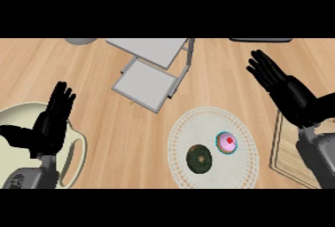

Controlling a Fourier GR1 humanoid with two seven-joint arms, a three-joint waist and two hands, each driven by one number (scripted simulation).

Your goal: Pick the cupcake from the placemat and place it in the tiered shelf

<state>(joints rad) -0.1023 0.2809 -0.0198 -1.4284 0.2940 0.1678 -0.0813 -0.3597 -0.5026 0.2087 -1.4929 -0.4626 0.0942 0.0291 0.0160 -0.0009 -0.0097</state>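
The cupcake (226, 143), pink-topped in a teal wrapper, sits on the round white placemat (212, 122) right of centre. Beside it on the mat lies a dark round avocado-like item (199, 159). The grey tiered shelf (153, 71) stands at the top centre, both of its tiers bare. My right hand (288, 93) hovers open at the right, fingers straight, above and right of the cupcake and apart from it. My left hand (51, 122) rests open at the left, fingers up, holding nothing.
A cream pot with a handle (77, 153) lies under my left hand. A wooden board (288, 153) lies at the right edge. A grey round object (79, 41) and a dark flat item (260, 40) sit at the top edge.
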